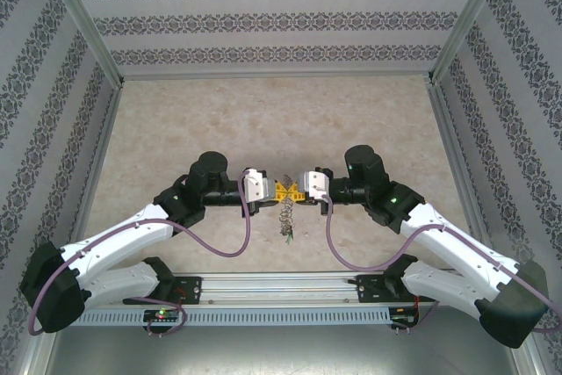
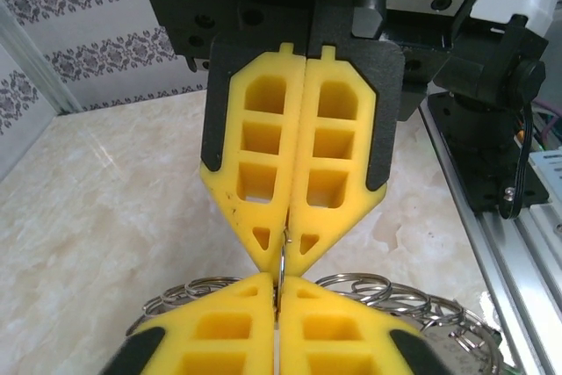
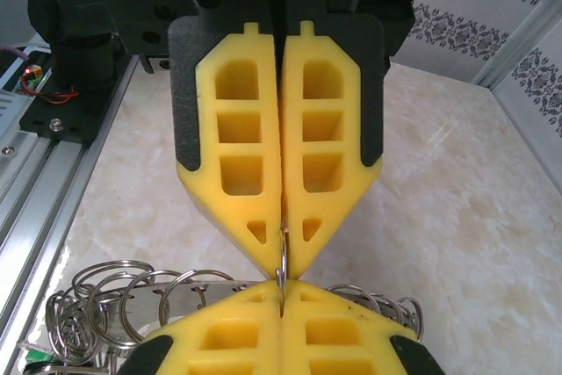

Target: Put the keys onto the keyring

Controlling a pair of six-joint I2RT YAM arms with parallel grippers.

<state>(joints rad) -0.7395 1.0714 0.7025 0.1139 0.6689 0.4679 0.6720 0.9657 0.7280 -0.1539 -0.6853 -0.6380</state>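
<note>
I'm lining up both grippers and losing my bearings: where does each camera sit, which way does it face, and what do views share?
Top: above and behind the robot, looking down on the table; both arms show, left gripper and right gripper tip to tip on the keyring.
Left wrist: on the left arm, looking along its own fingers at the right gripper.
Right wrist: on the right arm, looking past its own fingers at the left gripper.
Shared: both wrist views show one thin loop pinched between closed tips.

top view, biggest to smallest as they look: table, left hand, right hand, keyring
1. table
2. left hand and right hand, alike, can't rank them
3. keyring, a thin dangling strand
</note>
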